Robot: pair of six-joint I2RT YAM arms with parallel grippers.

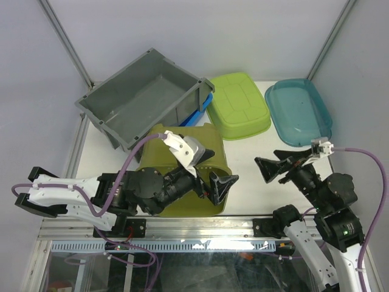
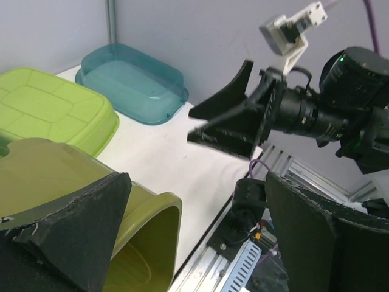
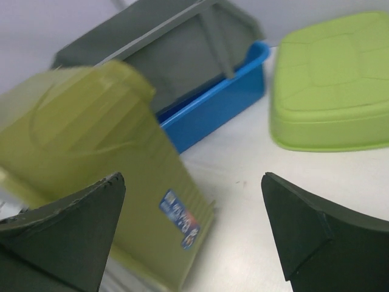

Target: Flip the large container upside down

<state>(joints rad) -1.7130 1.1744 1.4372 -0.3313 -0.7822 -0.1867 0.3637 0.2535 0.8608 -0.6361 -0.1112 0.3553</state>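
Observation:
The large container [image 1: 130, 100] is a grey ribbed crate at the back left, open side up, its right end resting over a blue tub [image 1: 204, 109]. In the right wrist view the large container [image 3: 164, 55] lies far beyond the fingers. My left gripper [image 1: 213, 172] hovers over an olive-green bin [image 1: 182, 201] near the front, jaws wide open and holding nothing; the bin's rim [image 2: 152, 225] shows between its fingertips [image 2: 73, 237]. My right gripper [image 1: 273, 163] stands open and empty at the front right, pointing left toward the olive bin [image 3: 103, 140].
An upturned lime-green tub [image 1: 239, 104] sits at the back centre and a teal tub [image 1: 299, 111] at the back right. The metal rail [image 1: 200, 228] runs along the near edge. The two grippers face each other, about a hand's width apart.

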